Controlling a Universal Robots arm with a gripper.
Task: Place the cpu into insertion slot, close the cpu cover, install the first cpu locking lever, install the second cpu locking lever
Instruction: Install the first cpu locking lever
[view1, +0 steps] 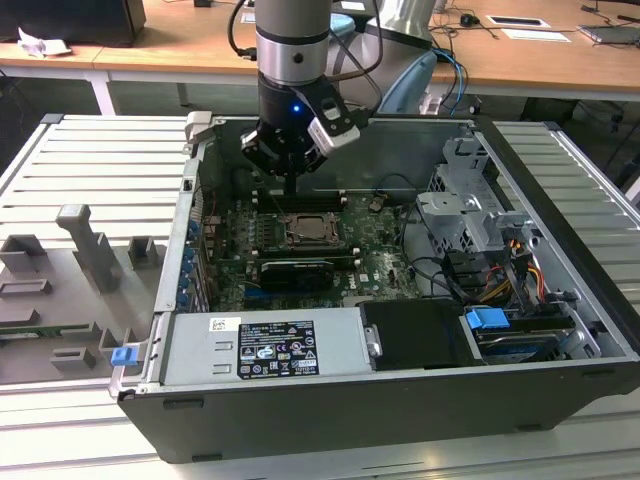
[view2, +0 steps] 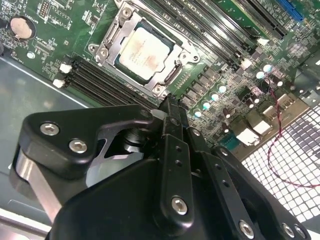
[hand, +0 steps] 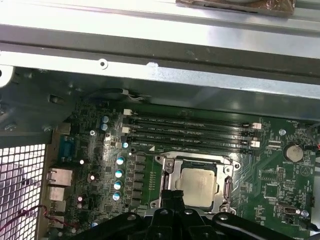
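The cpu (view2: 144, 52), a flat pale-silver square with a brown smudge, lies in the insertion slot (view2: 121, 64), framed by the cpu cover (view2: 111, 37). In the exterior view the gripper (view1: 290, 188), fingers pinched together and empty, hangs at its twelve o'clock.

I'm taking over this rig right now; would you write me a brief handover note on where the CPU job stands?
Gripper: shut, holding nothing, hanging just above the motherboard at the edge of the insertion slot.
The cpu sits in the slot.
The cpu cover lies flat around it, so placing and closing look done.
Left: the two locking levers; I cannot tell whether either is latched.
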